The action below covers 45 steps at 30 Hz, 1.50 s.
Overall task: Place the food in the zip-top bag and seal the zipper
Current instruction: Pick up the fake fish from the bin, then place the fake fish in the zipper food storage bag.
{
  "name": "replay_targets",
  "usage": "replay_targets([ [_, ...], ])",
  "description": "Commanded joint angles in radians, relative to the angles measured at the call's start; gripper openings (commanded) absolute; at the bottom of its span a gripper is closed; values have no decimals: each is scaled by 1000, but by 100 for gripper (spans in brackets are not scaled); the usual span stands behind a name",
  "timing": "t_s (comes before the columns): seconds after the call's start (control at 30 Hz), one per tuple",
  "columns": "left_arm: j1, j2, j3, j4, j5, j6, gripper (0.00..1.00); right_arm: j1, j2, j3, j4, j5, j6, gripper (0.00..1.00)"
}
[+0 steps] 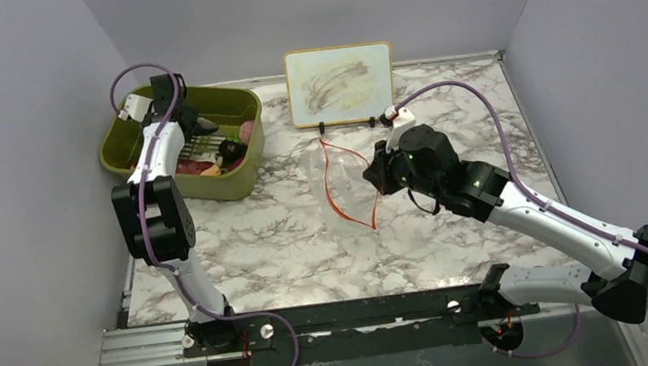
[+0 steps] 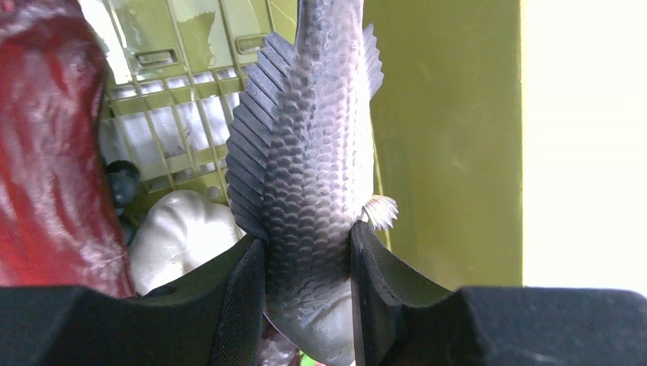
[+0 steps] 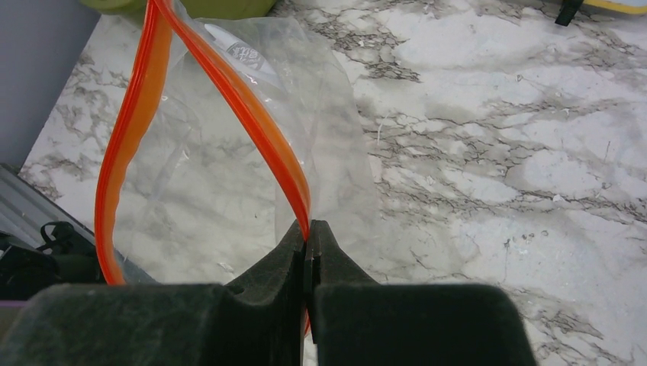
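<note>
From above, you are only starting. The zip-top bag (image 1: 339, 181) is standing open and looking empty near the middle of the table (image 1: 291, 251), toward its far edge. The food (image 1: 225, 153) is lying in the olive-green bin (image 1: 238, 185) at the far left corner, so filling and sealing are all ahead.

In the left wrist view, your left end effector (image 2: 309, 263) is clamping a grey toy fish (image 2: 313, 152) inside the bin, its fingers part-way apart around the body.

In the right wrist view, your right end effector (image 3: 309, 248) is pinching the zipper (image 3: 252, 114), fingers pressed together on it, holding the mouth open.
</note>
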State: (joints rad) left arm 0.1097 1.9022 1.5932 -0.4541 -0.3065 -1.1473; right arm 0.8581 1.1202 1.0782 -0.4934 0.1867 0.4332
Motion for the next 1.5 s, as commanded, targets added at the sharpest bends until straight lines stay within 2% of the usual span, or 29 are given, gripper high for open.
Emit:
replay_targets([
  [0.0, 5, -104, -57, 67, -55, 70, 17, 6, 9, -4, 29, -10, 73, 1],
  [0.27, -23, -308, -202, 256, -8, 281, 18, 6, 54, 8, 17, 14, 193, 1],
  [0.43, -49, -466, -352, 447, 125, 388, 19, 6, 110, 58, -49, 60, 327, 1],
  [0.53, -84, -486, -348, 461, 229, 442, 21, 6, 145, 96, -92, 75, 387, 1],
  [0.73, -184, -513, -357, 582, 460, 478, 22, 6, 160, 129, -84, 121, 412, 1],
  [0.9, -280, -535, -377, 702, 662, 547, 23, 6, 174, 155, -60, 173, 369, 1],
  [1.17, -433, -587, -405, 769, 810, 599, 24, 4, 227, 197, -48, 150, 372, 1],
  [1.33, -465, -625, -442, 820, 869, 582, 24, 3, 236, 196, -34, 126, 400, 1],
  [1.47, -477, -646, -460, 859, 949, 548, 23, -10, 230, 201, -19, 50, 421, 1],
])
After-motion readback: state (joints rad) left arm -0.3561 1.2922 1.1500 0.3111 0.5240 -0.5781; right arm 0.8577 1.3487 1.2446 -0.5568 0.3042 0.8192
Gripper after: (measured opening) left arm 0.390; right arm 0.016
